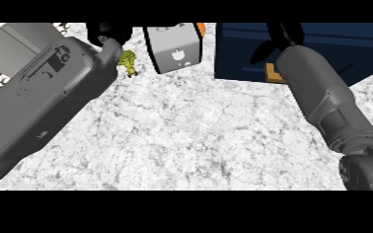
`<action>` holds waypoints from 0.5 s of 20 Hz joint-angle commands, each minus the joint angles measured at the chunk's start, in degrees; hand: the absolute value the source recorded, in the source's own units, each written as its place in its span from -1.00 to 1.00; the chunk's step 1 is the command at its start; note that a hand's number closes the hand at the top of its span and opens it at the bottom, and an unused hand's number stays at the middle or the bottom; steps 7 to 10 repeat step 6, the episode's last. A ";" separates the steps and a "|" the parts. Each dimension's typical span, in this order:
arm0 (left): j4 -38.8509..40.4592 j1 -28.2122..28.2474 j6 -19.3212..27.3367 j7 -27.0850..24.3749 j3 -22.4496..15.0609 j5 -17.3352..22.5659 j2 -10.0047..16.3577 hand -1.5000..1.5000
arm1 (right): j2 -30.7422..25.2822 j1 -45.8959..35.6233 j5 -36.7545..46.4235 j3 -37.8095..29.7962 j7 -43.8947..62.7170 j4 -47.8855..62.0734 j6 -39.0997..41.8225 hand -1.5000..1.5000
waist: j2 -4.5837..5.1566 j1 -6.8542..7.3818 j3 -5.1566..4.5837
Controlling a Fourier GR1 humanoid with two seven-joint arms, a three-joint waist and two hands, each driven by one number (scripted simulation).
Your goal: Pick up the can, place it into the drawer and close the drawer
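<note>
Your drawer [328, 44] is the dark blue box at the far right of the table [189, 128], seen from above. A small orange patch [272, 72] shows at its near edge, partly hidden. You cannot tell whether that is the can.

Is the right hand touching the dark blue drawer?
Cannot tell: the head view shows the black right hand overlapping the dark blue drawer, hiding any gap.

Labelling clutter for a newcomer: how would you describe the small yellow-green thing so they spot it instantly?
Find the dark blue drawer unit at the far right of the counter, go left past the tilted grey box. The small yellow-green object lies left of that box, beside the left forearm; nothing else there is yellow-green.
</note>
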 commanded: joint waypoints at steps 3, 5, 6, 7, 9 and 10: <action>-1.58 1.53 1.00 0.27 0.18 -0.59 0.65 -1.00 | 3.48 -2.91 -12.56 -11.33 -4.95 -1.85 3.90 -1.00 | -0.68 0.43 -0.36; -2.19 2.11 1.13 0.19 -0.07 -0.68 -0.14 -1.00 | 3.28 -4.26 -13.37 -12.36 -3.99 -1.57 4.45 -1.00 | -0.32 1.05 -0.43; -2.96 2.21 0.08 0.77 0.30 -0.43 1.01 -1.00 | 2.12 -4.86 -13.04 -12.07 -4.86 -1.35 6.11 -1.00 | -0.40 1.14 -0.47; -2.96 2.21 0.08 0.77 0.30 -0.43 1.01 -1.00 | 2.12 -4.86 -13.04 -12.07 -4.86 -1.35 6.11 -1.00 | -0.40 1.14 -0.47; -2.96 2.21 0.08 0.77 0.30 -0.43 1.01 -1.00 | 2.12 -4.86 -13.04 -12.07 -4.86 -1.35 6.11 -1.00 | -0.40 1.14 -0.47; -2.96 2.21 0.08 0.77 0.30 -0.43 1.01 -1.00 | 2.12 -4.86 -13.04 -12.07 -4.86 -1.35 6.11 -1.00 | -0.40 1.14 -0.47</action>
